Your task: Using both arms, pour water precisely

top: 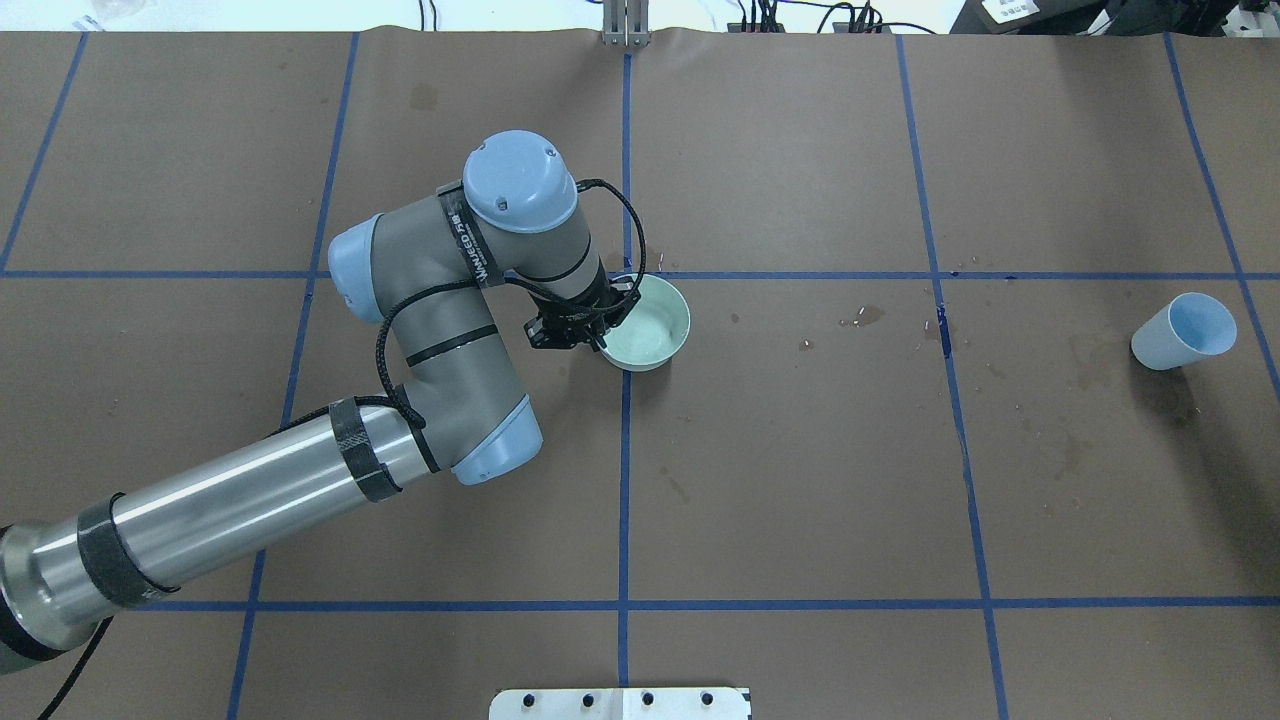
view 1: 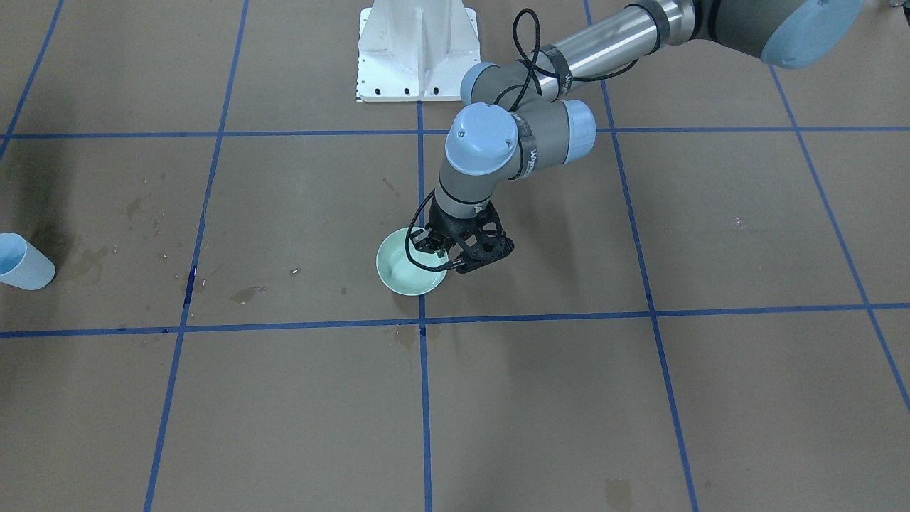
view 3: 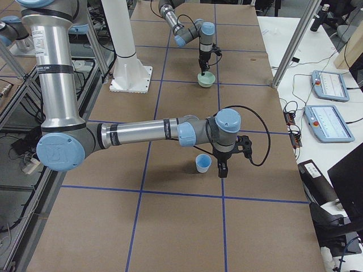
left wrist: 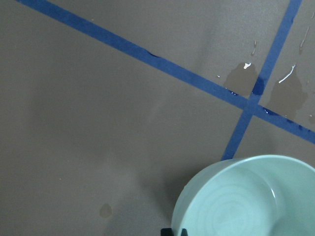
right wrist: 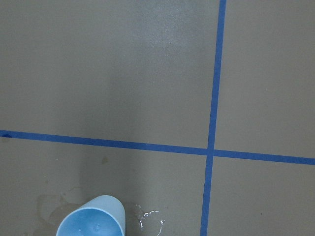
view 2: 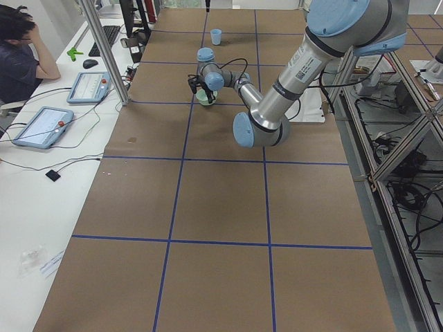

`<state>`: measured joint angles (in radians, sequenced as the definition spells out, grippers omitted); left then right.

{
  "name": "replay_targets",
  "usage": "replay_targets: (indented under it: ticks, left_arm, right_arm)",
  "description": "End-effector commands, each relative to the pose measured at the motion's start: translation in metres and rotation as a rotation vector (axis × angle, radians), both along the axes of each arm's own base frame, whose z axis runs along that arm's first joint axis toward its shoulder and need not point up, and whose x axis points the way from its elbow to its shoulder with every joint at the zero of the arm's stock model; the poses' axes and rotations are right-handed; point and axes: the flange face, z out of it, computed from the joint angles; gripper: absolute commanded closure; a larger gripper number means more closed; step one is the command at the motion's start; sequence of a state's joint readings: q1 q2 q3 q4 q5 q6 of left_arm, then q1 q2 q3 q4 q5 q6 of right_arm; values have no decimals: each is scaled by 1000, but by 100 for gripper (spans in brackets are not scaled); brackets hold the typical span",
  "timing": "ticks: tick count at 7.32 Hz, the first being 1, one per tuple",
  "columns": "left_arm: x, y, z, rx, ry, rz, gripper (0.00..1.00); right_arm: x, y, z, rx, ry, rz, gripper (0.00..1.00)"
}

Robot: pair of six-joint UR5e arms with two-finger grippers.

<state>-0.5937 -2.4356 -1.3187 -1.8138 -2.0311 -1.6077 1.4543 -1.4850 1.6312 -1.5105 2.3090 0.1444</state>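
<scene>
Room to pass btwn bowl [top: 655, 335] & cup [top: 1183, 331], well apart; left arm [top: 440, 300] blocks bowl's left side.

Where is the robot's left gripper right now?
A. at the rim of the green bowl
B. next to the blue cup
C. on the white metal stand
A: the left gripper hangs at the rim of the pale green bowl, while the blue cup sits far off, well in from the table's edge.

brown taped table [top: 800, 480] bears a green bowl [top: 660, 325] and blue cup [top: 1183, 332].
</scene>
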Motion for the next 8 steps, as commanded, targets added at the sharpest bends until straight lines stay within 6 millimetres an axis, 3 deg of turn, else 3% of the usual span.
replay_targets:
  ticks: [1,2,3,4,6,7,8]
  left_arm:
    - [-6,-7,2,18,-6,6,75]
    - [-16,-17,3,17,-5,-6,30]
    - [-20,-18,0,23,-4,-7,0]
    - [-32,-21,-9,24,1,-17,0]
    - [-101,-28,-51,32,-26,17,0]
    - [-130,-24,-65,61,-57,38,0]
    - [-146,-23,-71,70,-69,37,0]
  right_arm:
    - [0,0,-1,-9,1,9,0]
    - [0,3,1,-8,-1,9,0]
    - [1,5,5,-14,0,9,0]
    - [1,5,5,-12,3,9,0]
    - [6,24,-11,25,23,12,0]
    - [7,50,-25,57,59,14,0]
    - [4,78,-40,98,118,10,1]
